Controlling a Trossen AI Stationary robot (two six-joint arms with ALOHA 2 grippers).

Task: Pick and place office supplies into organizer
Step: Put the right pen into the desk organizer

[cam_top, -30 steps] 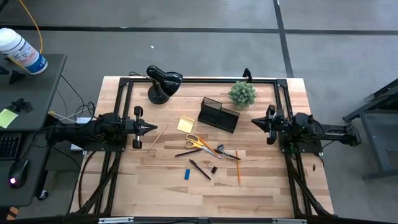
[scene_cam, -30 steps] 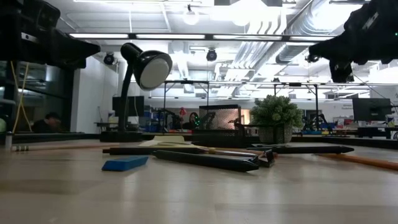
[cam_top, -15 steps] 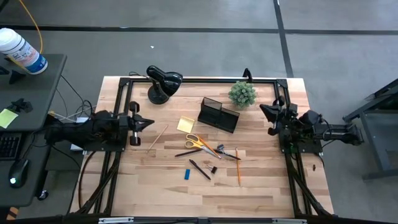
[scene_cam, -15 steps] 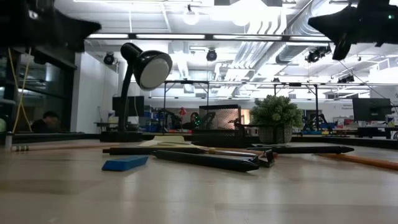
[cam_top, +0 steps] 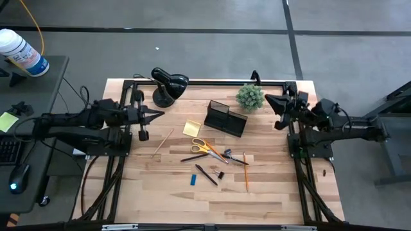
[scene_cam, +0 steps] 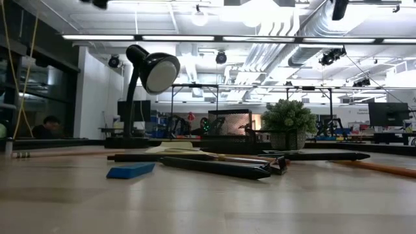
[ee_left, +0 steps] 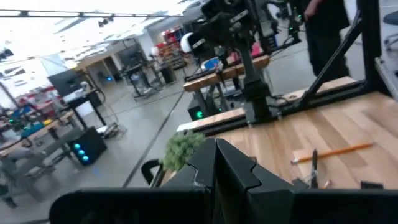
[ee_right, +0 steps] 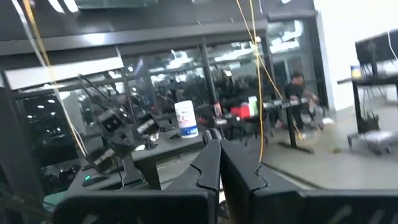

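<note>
Now the left tool [cam_top: 158, 114] hangs closed and empty over the left side of the table [cam_top: 212, 199], its tip pointing inward; the left wrist view shows its two fingers [ee_left: 239, 171] pressed together. The right tool [cam_top: 270, 99] is over the far right corner, just beside the small green plant [cam_top: 250, 97], with its fingers [ee_right: 214, 163] meeting in the right wrist view and nothing held.

The organizer [cam_top: 225, 118] stands between the two tools, nearer the right one, on the near side of the plant. The yellow sticky-note pad [cam_top: 191, 128] lies just beside the organizer, towards the left tool. A wooden pencil [cam_top: 163, 141] lies closest to the left tool, just in front of and below its tip. The orange-handled scissors [cam_top: 204, 146], black pens [cam_top: 207, 174], an orange pencil [cam_top: 245, 171], the blue block [cam_top: 192, 179] and a small black clip [cam_top: 220, 174] are scattered mid-table, well apart from both tools. The desk lamp [cam_top: 168, 85] stands beyond the left tool.

Compared with a second ago, both arms have swung towards the far edge and risen; in the low view they have all but left the top of the frame. The supplies have not moved.
</note>
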